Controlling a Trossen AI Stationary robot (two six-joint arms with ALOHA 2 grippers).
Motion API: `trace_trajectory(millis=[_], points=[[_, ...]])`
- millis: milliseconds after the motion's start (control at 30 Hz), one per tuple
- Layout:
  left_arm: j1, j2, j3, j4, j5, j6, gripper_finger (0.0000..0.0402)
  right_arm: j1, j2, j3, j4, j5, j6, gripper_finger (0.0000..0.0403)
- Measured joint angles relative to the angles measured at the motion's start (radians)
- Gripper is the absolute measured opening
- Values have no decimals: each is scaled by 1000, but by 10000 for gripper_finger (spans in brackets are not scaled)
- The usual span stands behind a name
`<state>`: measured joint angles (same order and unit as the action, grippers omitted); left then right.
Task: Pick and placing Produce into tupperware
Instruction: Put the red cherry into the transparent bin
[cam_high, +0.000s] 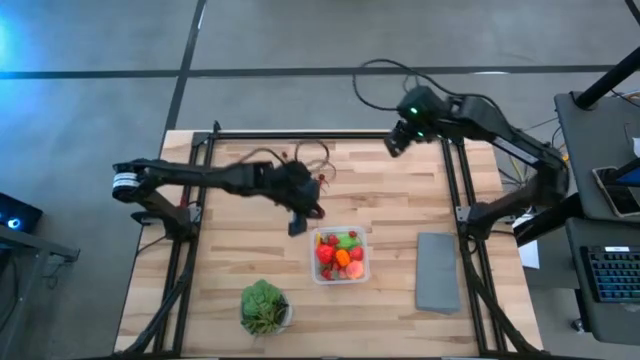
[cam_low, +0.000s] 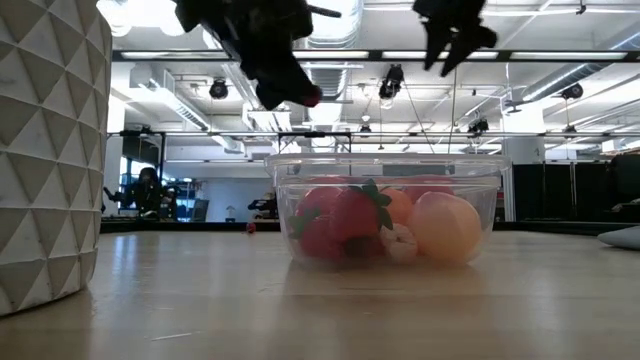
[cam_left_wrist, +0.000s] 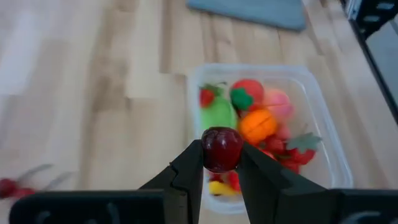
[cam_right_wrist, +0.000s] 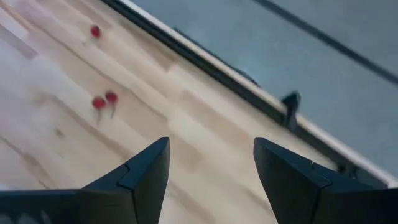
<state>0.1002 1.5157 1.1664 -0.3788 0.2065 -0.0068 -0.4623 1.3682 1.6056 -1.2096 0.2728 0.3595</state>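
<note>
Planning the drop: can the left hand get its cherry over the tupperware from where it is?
Probably yes. The left hand holds a dark red cherry raised beside the tupperware, whose top is open; nothing stands between. The right hand is moving at the table's far edge.

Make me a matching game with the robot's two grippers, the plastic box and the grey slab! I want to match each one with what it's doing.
Things:
1. left gripper
2. right gripper
3. tupperware
4. grey slab

States:
A. lies flat and bare on the table, beside the container
B. open and empty, up by the table's far edge
C. shut on a dark red cherry, just short of the container
D. holds red, orange, green and peach toy produce

Pairs: 1-C, 2-B, 3-D, 4-A
</note>
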Motion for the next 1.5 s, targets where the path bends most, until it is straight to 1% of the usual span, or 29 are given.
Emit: trace_trajectory(millis=[100, 267, 433, 600, 667, 733, 833, 1000, 1067, 1133, 1200, 1367, 1500], points=[[-67, 48, 2, -6, -38, -15, 69, 21, -117, -124, 3, -4, 55, 224], [-144, 108, 4, -4, -46, -85, 69, 112, -302, -317, 43, -11, 187, 224], [-187, 148, 26, -3, -51, -105, 69, 197, -427, -452, 98, -10, 305, 224], [-214, 183, 30, 40, -32, -180, 69, 253, -458, -533, 167, -25, 325, 224], [-220, 190, 27, 61, -29, -202, 69, 275, -454, -553, 197, -70, 295, 224], [-220, 192, 27, 67, -27, -204, 69, 302, -449, -573, 234, -138, 254, 224], [-220, 192, 26, 72, -29, -189, 69, 346, -445, -606, 259, -191, 242, 224], [-220, 215, 24, 85, -43, -172, 70, 407, -444, -641, 258, -198, 282, 224], [-220, 233, 24, 83, -49, -214, 74, 426, -444, -648, 255, -199, 295, 224], [-220, 246, 28, 85, -51, -279, 87, 444, -445, -650, 258, -197, 309, 224], [-220, 250, 30, 90, -51, -320, 109, 457, -444, -651, 257, -194, 318, 224], [-220, 240, 24, 89, -51, -327, 177, 467, -445, -651, 258, -194, 322, 224], [-216, 201, 26, 83, -51, -320, 222, 467, -445, -648, 263, -193, 322, 224]])
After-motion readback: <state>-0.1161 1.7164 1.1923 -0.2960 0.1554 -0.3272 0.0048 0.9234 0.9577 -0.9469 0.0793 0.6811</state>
